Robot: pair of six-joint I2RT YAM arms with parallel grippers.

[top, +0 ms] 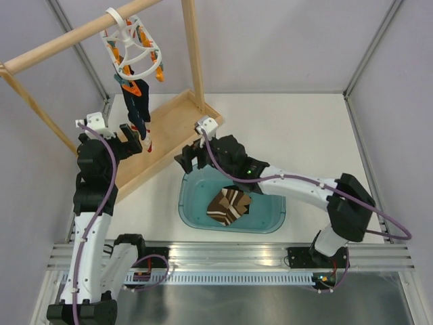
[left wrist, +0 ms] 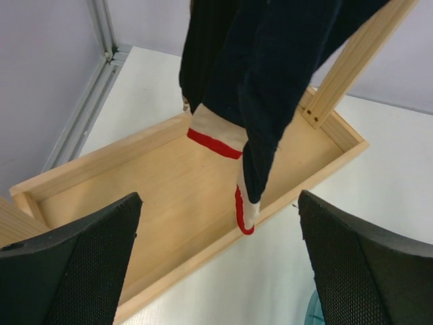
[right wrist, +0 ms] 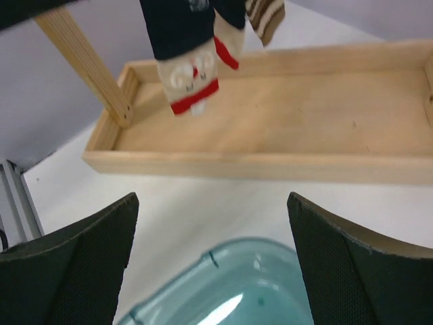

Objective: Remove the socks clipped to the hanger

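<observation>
The white ring hanger [top: 132,39] with orange and teal clips hangs from the wooden pole. Dark navy socks [top: 137,101] dangle from it, one with red-white patches [left wrist: 216,134]. In the right wrist view I see the navy sock [right wrist: 181,27], its red-white patch [right wrist: 193,82] and a brown striped sock [right wrist: 265,17]. A brown, tan and white striped sock [top: 229,205] lies in the teal bin. My left gripper [top: 133,139] [left wrist: 218,198] is open and empty, just below and in front of the hanging socks. My right gripper [top: 188,162] [right wrist: 212,198] is open and empty over the bin's far rim.
The wooden rack has a pole [top: 74,37], an upright post [top: 193,47] and a shallow base tray [top: 169,128] [left wrist: 155,183] [right wrist: 304,115] under the socks. The teal bin [top: 270,227] [right wrist: 230,291] sits in front of it. Grey walls enclose the white table.
</observation>
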